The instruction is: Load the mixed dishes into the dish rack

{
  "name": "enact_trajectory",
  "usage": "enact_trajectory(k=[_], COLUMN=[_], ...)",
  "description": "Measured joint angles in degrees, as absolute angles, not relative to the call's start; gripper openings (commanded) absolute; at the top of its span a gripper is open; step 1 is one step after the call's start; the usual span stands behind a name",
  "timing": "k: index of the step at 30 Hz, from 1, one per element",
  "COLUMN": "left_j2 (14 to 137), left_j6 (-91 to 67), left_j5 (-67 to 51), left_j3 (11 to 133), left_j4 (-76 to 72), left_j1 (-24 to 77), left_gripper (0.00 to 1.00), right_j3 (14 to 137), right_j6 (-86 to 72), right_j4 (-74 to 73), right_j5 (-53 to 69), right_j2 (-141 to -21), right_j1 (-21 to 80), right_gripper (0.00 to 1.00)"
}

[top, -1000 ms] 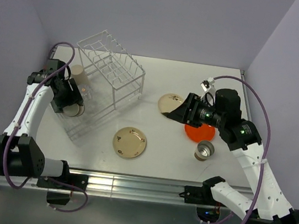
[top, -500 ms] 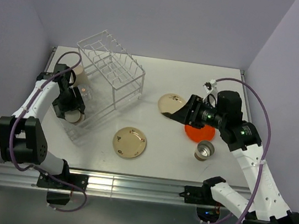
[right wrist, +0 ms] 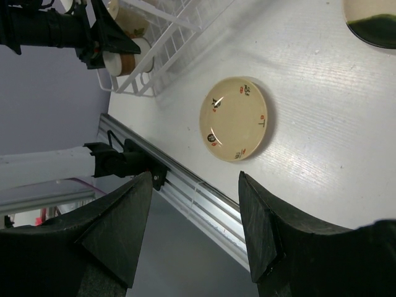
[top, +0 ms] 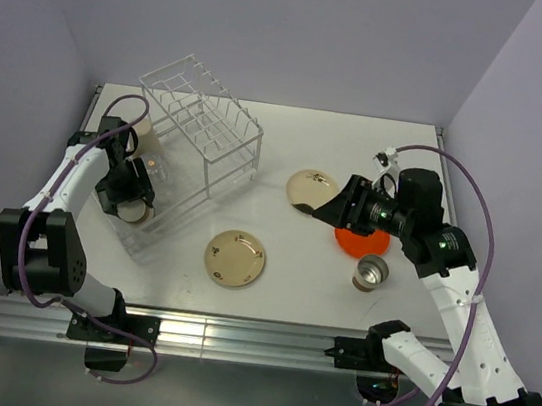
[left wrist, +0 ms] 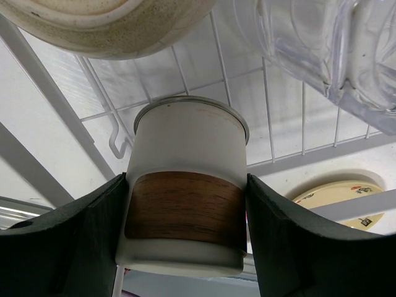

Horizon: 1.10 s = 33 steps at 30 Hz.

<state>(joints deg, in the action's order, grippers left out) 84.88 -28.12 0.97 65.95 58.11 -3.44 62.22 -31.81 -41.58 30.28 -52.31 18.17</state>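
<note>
Nearest, at table centre, lies a cream plate (top: 236, 258), flat and alone. To its right a metal cup (top: 371, 273) stands upright, just near of the orange plate (top: 361, 240). At the left, the left gripper (left wrist: 185, 216) has its fingers (left wrist: 93, 241) pressed on both sides of a banded cup (left wrist: 185, 210), holding it over the low tray section of the dish rack (top: 201, 123); contact with the wires cannot be determined. A clear glass (top: 159, 172) sits in that tray just beyond. The right gripper (right wrist: 195, 229) hangs above the table with fingers spread wide and empty, beside a second cream plate (top: 309, 188). A tall beige cup (top: 140, 129) stands at the rack's far left.
</note>
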Motion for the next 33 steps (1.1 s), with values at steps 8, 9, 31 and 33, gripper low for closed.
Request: enact_trajectory(k=[8, 9, 31, 33], left_j2=[84.64, 84.55, 61.8, 59.09], left_j6=[-28.6, -28.67, -35.07, -36.05], left_j5=[0.86, 0.99, 0.43, -1.96], left_j3=[66.32, 66.61, 74.17, 74.17], left_j4=[57.54, 57.32, 56.05, 54.63], left_j1=[-3.25, -3.16, -3.29, -3.29], left_gripper=[0.99, 0.99, 0.99, 0.99], right_j3=[61.41, 61.41, 59.27, 57.56], right_j6=[-31.48, -31.42, -42.5, -44.03], right_j4=[-41.85, -41.91, -52.82, -54.81], right_j5=[29.95, 29.91, 2.09, -0.43], right_j2=[-51.83, -51.83, -50.85, -51.05], right_j1=[18.04, 18.04, 15.99, 14.09], right_gripper=[0.65, 0.65, 0.66, 0.63])
